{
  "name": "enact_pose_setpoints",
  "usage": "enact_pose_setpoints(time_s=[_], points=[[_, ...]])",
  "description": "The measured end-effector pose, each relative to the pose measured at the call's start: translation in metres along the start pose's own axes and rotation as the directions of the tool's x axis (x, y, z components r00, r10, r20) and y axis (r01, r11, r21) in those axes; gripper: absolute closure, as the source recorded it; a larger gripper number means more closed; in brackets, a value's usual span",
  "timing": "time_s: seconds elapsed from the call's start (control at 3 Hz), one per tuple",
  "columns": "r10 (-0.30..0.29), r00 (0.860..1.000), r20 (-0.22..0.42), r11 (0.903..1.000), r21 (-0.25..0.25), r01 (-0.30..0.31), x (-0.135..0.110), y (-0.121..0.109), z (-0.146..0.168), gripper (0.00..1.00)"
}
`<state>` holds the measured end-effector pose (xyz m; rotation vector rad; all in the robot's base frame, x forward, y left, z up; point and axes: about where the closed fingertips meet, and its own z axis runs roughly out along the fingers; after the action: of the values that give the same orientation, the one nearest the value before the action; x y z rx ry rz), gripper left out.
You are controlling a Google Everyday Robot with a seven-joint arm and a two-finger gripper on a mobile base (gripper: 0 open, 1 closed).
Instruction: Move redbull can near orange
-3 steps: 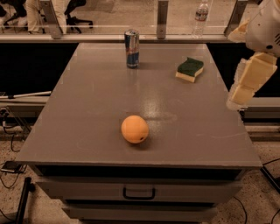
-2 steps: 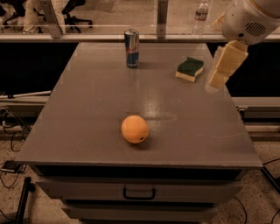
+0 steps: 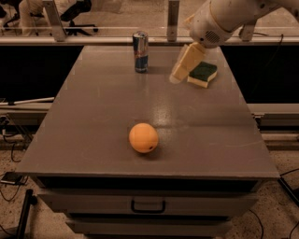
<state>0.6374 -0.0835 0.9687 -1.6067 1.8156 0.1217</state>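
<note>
Our gripper [image 3: 180,72] hung at upper right, just beside the sponge [image 3: 202,74]; it was open. The can [image 3: 140,51] stood at top centre, well apart from the orange [image 3: 143,137]. We judged a sideways bump could topple it.

- The gripper [image 3: 180,72] hung over the far right part of the table [image 3: 93,116], just left of the sponge [image 3: 204,73], pale and slightly soft with its outline still visible.
- The arm [image 3: 224,16] behind it ran out of frame at the top and right edges, its upper links unseen.
- The sponge's near left corner lay hidden behind the gripper.
- The print on the redbull can [image 3: 140,51], apart from its red logo, was too small to read.
- A seated figure [image 3: 32,9] and an office chair [image 3: 77,9] beyond the table were cut off by the top edge.
</note>
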Motion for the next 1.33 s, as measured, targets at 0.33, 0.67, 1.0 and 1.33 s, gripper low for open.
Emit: enact_pose_setpoints(time_s=[0.33, 0.67, 1.0, 1.33], points=[[-0.002, 1.000, 0.018, 0.9995, 0.031, 0.001, -0.005, -0.008, 0.002, 0.00], [-0.006, 1.000, 0.028, 0.9997, 0.026, 0.005, -0.010, -0.013, 0.010, 0.00], [0.001, 0.996, 0.088, 0.9993, 0.038, -0.004, -0.032, -0.041, 0.038, 0.00], [0.044, 0.987, 0.151, 0.9941, 0.091, -0.059, -0.038, -0.080, 0.064, 0.00]])
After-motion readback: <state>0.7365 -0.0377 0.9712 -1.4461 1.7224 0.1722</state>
